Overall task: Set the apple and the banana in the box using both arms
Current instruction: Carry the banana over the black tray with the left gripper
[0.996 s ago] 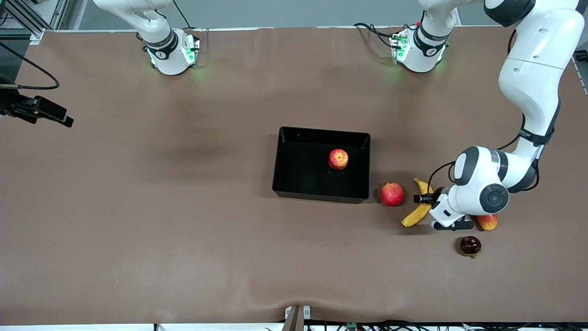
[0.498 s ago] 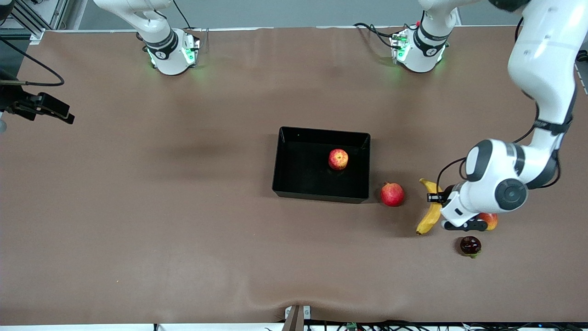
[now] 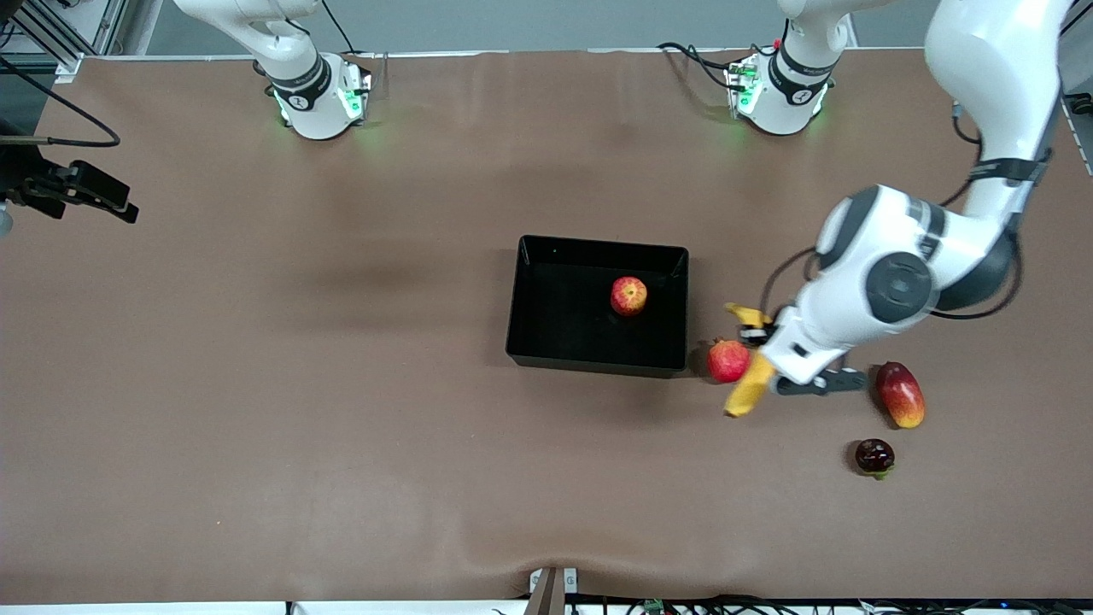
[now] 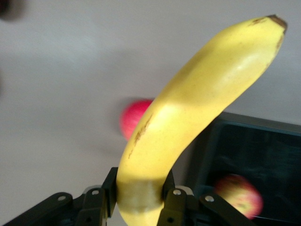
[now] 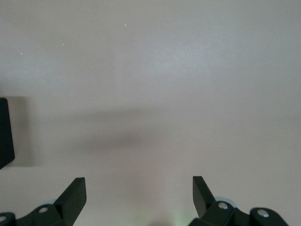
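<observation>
Front view: table [image 3: 341, 410] covered in brown, both arm bases along the upper edge.
Box [image 3: 546, 350]: black tray near the table's middle, resting flat.
Apple [image 3: 628, 295]: inside the box, in the part toward the left arm's end, clear of the walls.
Left gripper [image 3: 762, 357]: in the air over the table between the box and the mango-like fruit, clamped on the banana.
Banana [image 3: 750, 383]: held off the table by the left gripper — gripped partway along, one end above the fingers, the longer part hanging down past the round red fruit; outside the box, just beside the wall toward the left arm's end.
Left wrist view: two black fingers [image 4: 175, 200] press the banana [image 4: 188, 122] near its lower end; the rest curves away from the gripper [image 4: 140, 200], brown tip at the top. Under it lie the red fruit [image 4: 134, 117], blurred, and the box [image 4: 263, 141] with the apple [image 4: 238, 195] in it.
Red fruit [image 3: 727, 360]: round, on the table just beside the box's corner nearer the camera, partly under the banana.
Mango-like fruit [image 3: 900, 395]: red and yellow, toward the left arm's end, apart from the gripper.
Dark fruit [image 3: 874, 456]: small, nearer the camera than the mango-like fruit.
Right gripper [image 5: 139, 195]: waiting — fingers spread wide over bare table, holding nothing.
</observation>
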{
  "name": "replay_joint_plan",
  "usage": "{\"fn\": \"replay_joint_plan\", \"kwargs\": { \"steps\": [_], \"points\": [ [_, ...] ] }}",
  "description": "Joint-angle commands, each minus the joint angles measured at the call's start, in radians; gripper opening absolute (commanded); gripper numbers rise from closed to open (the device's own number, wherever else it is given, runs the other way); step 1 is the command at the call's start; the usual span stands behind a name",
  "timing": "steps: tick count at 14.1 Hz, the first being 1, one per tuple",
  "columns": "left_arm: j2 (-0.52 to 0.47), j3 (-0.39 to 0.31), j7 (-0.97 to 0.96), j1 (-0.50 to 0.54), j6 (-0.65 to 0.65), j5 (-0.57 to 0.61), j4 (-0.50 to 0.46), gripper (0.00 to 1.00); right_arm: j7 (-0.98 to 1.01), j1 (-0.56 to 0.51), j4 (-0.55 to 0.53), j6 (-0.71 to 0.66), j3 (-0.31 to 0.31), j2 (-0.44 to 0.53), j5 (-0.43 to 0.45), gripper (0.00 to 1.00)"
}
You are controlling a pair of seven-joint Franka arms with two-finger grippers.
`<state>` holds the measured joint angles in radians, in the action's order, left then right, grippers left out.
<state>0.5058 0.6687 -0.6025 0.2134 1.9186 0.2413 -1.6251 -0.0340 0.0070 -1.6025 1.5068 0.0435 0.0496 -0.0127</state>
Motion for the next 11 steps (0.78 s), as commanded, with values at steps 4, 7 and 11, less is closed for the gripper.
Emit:
{"fn": "replay_joint_plan", "kwargs": {
  "steps": [4,7,11],
  "points": [
    [0.131,0.008,-0.233,-0.221,0.037,0.029,0.097,0.00,0.022,-0.025,-0.001,-0.040,-0.017,0.007,0.002,1.00],
    [0.169,-0.024,-0.307,-0.305,0.060,0.096,0.100,0.00,0.014,-0.027,0.036,-0.051,-0.017,-0.001,0.011,1.00],
    [0.210,-0.070,-0.362,-0.380,0.118,0.107,0.105,0.00,0.013,-0.025,0.038,-0.048,-0.016,-0.005,0.002,1.00]
  ]
}}
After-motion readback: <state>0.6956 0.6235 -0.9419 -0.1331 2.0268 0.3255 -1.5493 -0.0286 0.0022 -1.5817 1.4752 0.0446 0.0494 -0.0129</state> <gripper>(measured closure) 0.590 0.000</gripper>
